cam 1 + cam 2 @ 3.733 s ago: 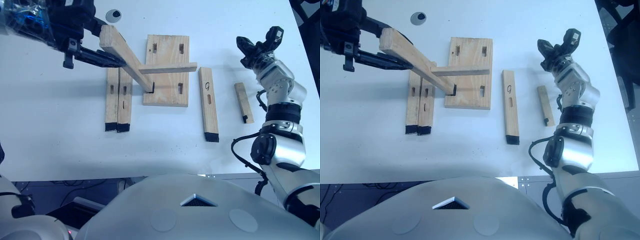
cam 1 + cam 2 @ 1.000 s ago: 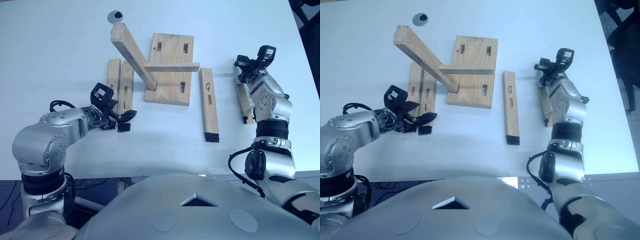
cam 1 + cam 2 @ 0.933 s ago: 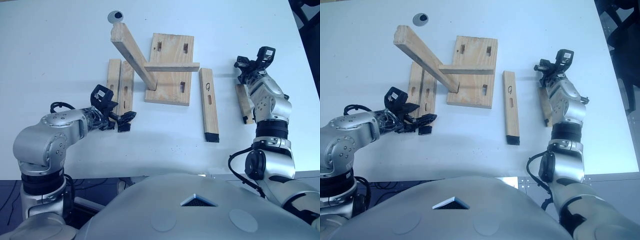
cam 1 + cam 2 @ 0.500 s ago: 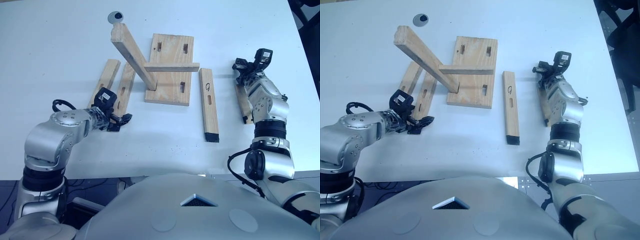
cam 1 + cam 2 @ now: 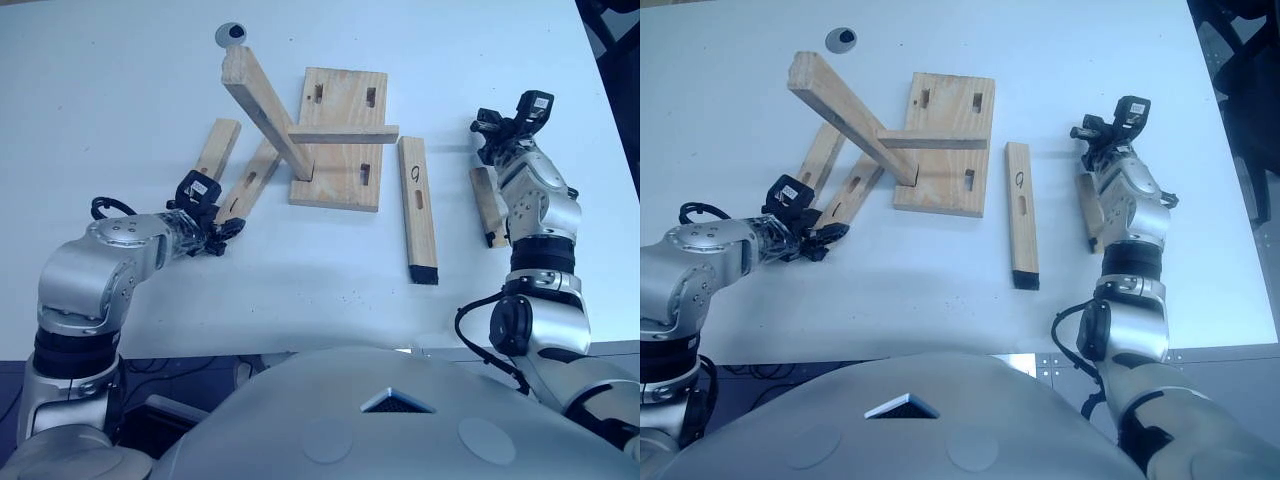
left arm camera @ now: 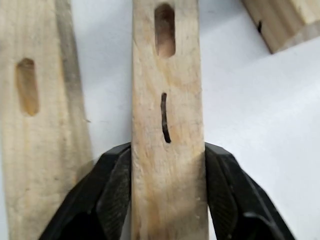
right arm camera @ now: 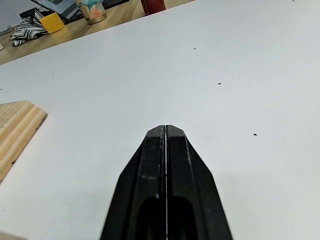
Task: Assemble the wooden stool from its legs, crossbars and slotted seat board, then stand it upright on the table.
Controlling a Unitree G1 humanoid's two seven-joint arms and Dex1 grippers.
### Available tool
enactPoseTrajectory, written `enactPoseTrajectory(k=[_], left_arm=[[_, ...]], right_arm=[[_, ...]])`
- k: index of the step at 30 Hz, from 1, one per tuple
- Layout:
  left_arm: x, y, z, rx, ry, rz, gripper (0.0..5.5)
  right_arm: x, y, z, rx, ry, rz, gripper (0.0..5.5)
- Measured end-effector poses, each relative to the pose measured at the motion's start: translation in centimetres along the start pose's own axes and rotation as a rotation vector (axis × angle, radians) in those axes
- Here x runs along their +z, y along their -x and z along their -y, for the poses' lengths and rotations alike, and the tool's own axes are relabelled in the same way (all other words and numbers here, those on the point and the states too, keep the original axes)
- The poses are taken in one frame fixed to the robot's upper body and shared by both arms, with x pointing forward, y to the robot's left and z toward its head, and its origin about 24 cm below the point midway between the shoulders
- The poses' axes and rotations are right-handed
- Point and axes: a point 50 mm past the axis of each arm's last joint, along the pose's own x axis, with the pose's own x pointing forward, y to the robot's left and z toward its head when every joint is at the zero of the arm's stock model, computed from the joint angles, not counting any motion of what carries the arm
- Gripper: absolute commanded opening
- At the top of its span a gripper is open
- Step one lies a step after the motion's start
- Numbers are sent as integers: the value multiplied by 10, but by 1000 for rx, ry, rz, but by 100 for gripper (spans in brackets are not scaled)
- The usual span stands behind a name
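The slotted seat board (image 5: pixel 338 150) lies flat at the table's middle. One leg (image 5: pixel 262 105) stands tilted in a slot of it, and a crossbar (image 5: pixel 343 133) runs across the board from that leg. Two slotted legs (image 5: pixel 215 152) (image 5: pixel 250 180) lie skewed to the left. My left gripper (image 5: pixel 222 232) is shut on the near end of the inner one, whose face carries a dark line (image 6: pixel 167 75) between the black fingers (image 6: pixel 116 185). A leg marked 9 (image 5: pixel 417 205) lies right of the board. My right gripper (image 5: pixel 488 130) is shut on nothing, hovering by the far end of a short crossbar (image 5: pixel 486 205).
A small round black-and-white disc (image 5: pixel 231 32) lies at the far side, behind the tilted leg. The white table (image 5: pixel 120 90) has free room on its left and along the near edge. Its right edge runs just beyond my right arm.
My left gripper let go of the tilted leg, came down to the flat legs, closed on one and dragged its near end left, skewing both. The right gripper lowered slightly.
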Motion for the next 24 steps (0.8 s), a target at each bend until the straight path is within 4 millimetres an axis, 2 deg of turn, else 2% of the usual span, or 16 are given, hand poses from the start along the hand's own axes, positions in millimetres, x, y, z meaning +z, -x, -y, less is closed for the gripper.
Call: enactPoseTrajectory(k=[1, 2, 5, 7, 8, 9, 12, 13, 15, 16, 18, 20, 24], left_arm=[[7, 1, -6, 14, 35, 46, 200], [22, 4, -12, 19, 65, 140, 200], [56, 17, -28, 52, 72, 328, 200], [85, 28, -40, 50, 65, 482, 200], [103, 37, -44, 44, 48, 569, 200], [127, 50, -48, 40, 2, 665, 200], [176, 80, -48, -17, -110, 829, 200], [190, 90, -45, -51, -137, 879, 200], [223, 109, -29, -172, -207, 970, 200], [241, 120, -11, -276, -257, 1023, 200], [258, 133, 14, -416, -321, 1082, 200], [263, 135, 29, -528, -352, 1109, 200], [260, 132, 42, -622, -391, 1094, 200]], right_arm=[[4, -2, -2, 16, -1, 11, 0], [10, -5, -5, 34, -2, 23, 0], [26, -10, -13, 91, -13, 61, 52], [46, -15, -21, 177, -29, 97, 78], [63, -17, -24, 230, -44, 122, 104], [88, -20, -33, 302, -74, 173, 122], [149, -20, -53, 496, -179, 263, 163], [168, -17, -60, 571, -213, 288, 183], [204, -5, -88, 829, -291, 329, 221], [225, 6, -108, 984, -293, 356, 237], [250, 23, -129, 1147, -266, 398, 276], [258, 32, -141, 1282, -265, 396, 304], [252, 41, -153, 1497, -309, 314, 341]])
